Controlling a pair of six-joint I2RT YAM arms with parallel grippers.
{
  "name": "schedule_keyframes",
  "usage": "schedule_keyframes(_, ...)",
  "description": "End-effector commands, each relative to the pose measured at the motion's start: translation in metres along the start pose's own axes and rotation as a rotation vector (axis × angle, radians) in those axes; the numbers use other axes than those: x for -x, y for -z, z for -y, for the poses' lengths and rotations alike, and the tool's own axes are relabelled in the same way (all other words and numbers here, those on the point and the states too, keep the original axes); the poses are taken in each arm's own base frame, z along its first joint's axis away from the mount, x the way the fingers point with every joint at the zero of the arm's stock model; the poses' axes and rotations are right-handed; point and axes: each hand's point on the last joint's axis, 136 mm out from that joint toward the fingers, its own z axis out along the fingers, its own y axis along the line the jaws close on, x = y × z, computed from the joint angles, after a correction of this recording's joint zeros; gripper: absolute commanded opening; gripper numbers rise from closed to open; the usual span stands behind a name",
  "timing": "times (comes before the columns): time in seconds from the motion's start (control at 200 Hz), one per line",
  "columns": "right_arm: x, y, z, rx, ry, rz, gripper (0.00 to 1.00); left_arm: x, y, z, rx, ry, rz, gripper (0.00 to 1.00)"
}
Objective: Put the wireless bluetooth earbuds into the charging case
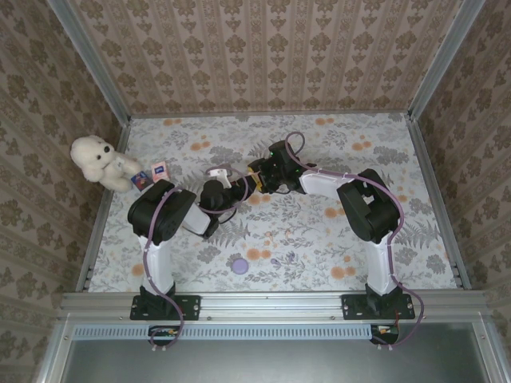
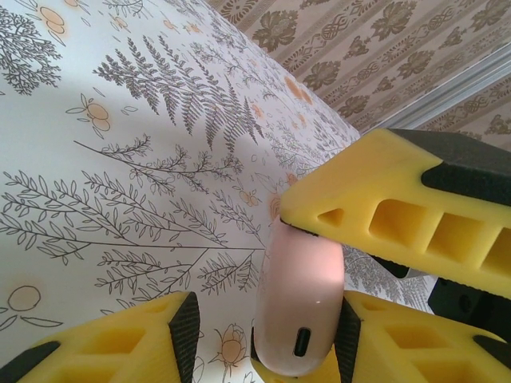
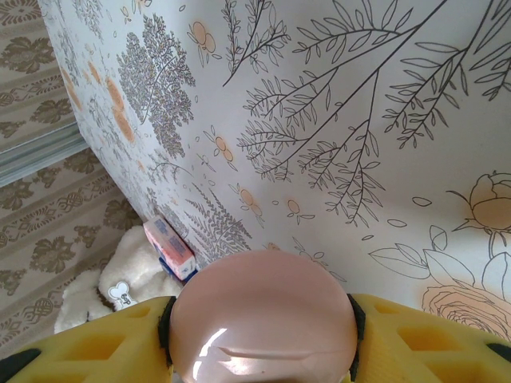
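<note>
Centrally, holds pink charging case point(image 2: 299, 295) over the floral table point(image 1: 319, 239), clamped across its round face in right gripper point(image 3: 259, 351). Brackets its thin edge with left gripper point(image 2: 267, 331), jaws apart, touching on one side, long axis pointing away, port end nearest.

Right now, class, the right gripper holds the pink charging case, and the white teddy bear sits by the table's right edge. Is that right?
Not quite. The top external view shows the white teddy bear by the left edge of the table, not the right. The right gripper does hold the pink charging case.
</note>
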Motion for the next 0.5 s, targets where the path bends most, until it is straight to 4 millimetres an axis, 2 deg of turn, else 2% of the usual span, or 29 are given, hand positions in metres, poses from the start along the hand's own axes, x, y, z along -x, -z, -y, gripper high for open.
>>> schedule_keyframes(0.0, -0.0029, 0.0118, -0.0183, 0.051, -0.015, 0.005, 0.55, -0.0050, 0.0003, -0.0029, 0.017, -0.035, -0.021, 0.49)
schedule_keyframes(0.495, -0.0039, 0.0123, -0.0166, 0.051, -0.015, 0.002, 0.55, -0.0045, -0.0075, -0.0008, 0.018, -0.060, -0.034, 0.46)
